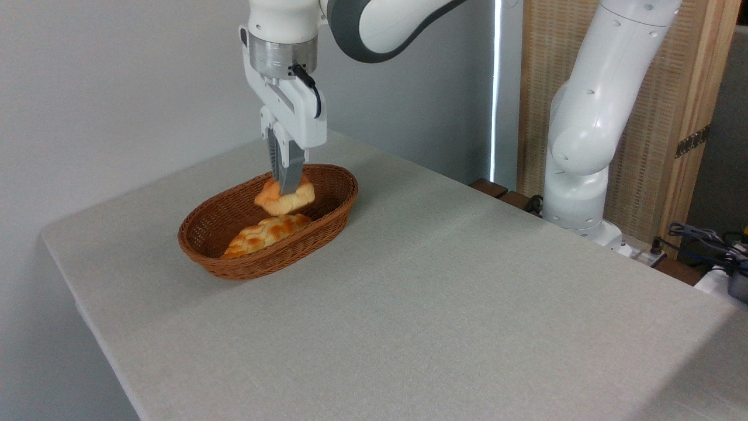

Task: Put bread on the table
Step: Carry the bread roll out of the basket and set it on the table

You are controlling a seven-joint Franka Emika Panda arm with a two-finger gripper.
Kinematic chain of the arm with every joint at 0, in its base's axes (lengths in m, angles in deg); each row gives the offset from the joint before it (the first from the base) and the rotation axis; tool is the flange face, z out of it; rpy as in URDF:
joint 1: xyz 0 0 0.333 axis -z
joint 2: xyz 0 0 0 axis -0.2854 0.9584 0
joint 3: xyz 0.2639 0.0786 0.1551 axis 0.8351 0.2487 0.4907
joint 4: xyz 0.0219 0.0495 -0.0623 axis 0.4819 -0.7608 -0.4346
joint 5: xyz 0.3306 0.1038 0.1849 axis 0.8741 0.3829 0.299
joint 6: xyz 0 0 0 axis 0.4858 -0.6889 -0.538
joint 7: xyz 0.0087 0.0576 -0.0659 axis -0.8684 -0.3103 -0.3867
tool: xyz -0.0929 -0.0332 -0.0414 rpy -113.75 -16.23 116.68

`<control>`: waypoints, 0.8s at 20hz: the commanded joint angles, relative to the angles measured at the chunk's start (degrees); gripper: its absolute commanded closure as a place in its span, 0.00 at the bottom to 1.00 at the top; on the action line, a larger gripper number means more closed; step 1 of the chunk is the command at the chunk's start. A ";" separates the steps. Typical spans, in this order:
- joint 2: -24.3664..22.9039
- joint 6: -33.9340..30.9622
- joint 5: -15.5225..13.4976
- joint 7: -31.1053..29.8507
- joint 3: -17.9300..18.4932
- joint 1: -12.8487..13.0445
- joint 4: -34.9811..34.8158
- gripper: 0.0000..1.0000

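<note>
Now we see the gripper (pixel 287 188) clamped on the bread (pixel 284 199), held above the basket (pixel 257 266) and the braided loaf (pixel 266 233).

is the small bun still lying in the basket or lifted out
Lifted: the bread hangs from the shut claw, above the braided loaf.

— How is the light?
— Bright and even, soft on the table (pixel 444 304). A thin white strip of glare runs down the wall, up and right of the gripper (pixel 286 188).
— Shadows?
— Faint ones only: a soft patch left of and below the basket (pixel 234 257) (down and left of the gripper), and a dimmer corner far to the lower right.
— Sharpness?
— Clear throughout, slightly grainy; no visible edge distortion.
</note>
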 commanded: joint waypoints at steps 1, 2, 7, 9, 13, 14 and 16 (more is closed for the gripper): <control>4.74 -1.02 5.45 1.04 5.69 0.45 5.07 0.85; 5.44 -0.58 5.98 1.48 6.93 0.53 5.17 0.84; 10.80 3.98 5.99 5.08 11.07 0.45 5.08 0.78; 11.51 4.78 5.99 5.00 12.21 0.45 4.99 0.71; 12.56 6.27 5.99 5.00 13.61 0.45 4.99 0.39; 12.65 7.06 5.99 5.00 13.88 0.45 4.99 0.33; 12.65 7.86 5.99 5.08 13.97 0.45 4.81 0.25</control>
